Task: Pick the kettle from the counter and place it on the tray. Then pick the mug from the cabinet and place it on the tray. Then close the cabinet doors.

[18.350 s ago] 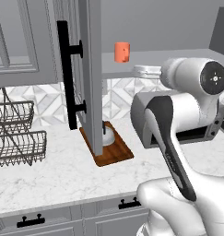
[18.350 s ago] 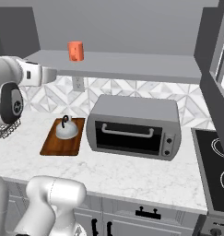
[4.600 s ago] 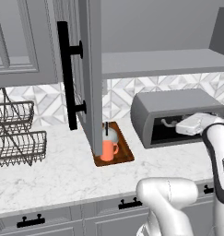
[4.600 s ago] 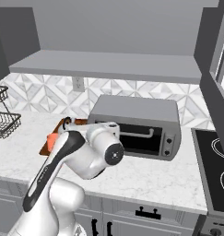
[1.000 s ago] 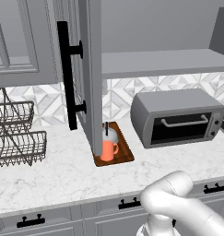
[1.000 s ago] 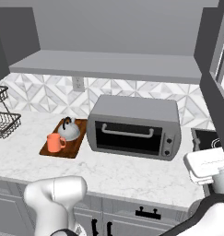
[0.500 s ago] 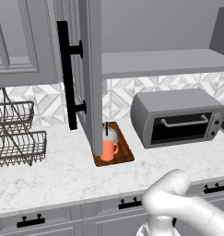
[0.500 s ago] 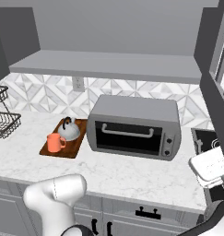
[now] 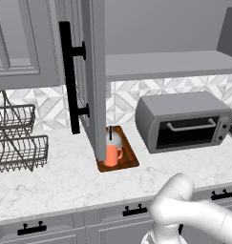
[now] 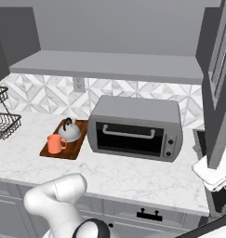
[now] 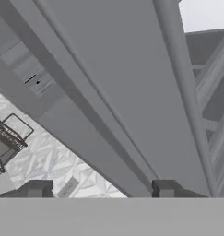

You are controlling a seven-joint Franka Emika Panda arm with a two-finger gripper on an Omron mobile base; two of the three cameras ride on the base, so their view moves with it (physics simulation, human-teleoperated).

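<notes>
The mug (image 10: pixel 54 143) and kettle (image 10: pixel 69 131) are set on the tray (image 10: pixel 76 149), left of the toaster oven (image 10: pixel 136 127) on the table (image 10: pixel 128 176). The claw (image 11: pixel 100 189) is seen spread, released, against a grey cabinet door (image 11: pixel 132 92).

place: kitchen | cues: marble counter (image 9: pixel 55 183), toaster oven (image 10: pixel 135 126), wall cabinet (image 10: pixel 109 65)

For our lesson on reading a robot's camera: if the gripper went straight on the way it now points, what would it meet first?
Most likely the grey cabinet door, whose panel lies right ahead of the gripper in the hand view; the jaws stand apart. How near is unclear.
</notes>
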